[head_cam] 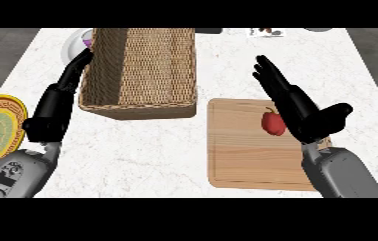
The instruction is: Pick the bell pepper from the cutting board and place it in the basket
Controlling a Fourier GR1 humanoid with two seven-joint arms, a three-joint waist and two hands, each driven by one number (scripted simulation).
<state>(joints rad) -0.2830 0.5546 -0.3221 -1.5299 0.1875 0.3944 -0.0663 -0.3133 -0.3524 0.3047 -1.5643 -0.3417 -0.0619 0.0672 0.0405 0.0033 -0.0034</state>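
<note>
A red pepper (pixel 273 123) lies on the board (pixel 244 160), in its upper right part, near the top edge. The board sits on the white marble desk (pixel 148 155) at the lower right. The right hand (pixel 306 112) is over the board just right of the pepper, open, with its fingers straight and pointing up and to the left past the board's top edge, and its thumb spread out to the right. It holds nothing. Its palm overlaps the pepper's right side in the view, and whether the two touch cannot be told. The wicker basket (pixel 136 110) stands up and to the left of the board, apart from it, long side running away from the robot, and nothing shows inside it. The left hand (pixel 53 105) is along the outside of the basket's left wall, also open and holding nothing, its straight fingers reaching up toward the far left corner. It is close against the wicker, and contact cannot be judged. A yellow plate (pixel 7 127) is cut off by the left edge beside the left forearm. A white plate (pixel 74 45) shows partly behind the basket's far left corner.
</note>
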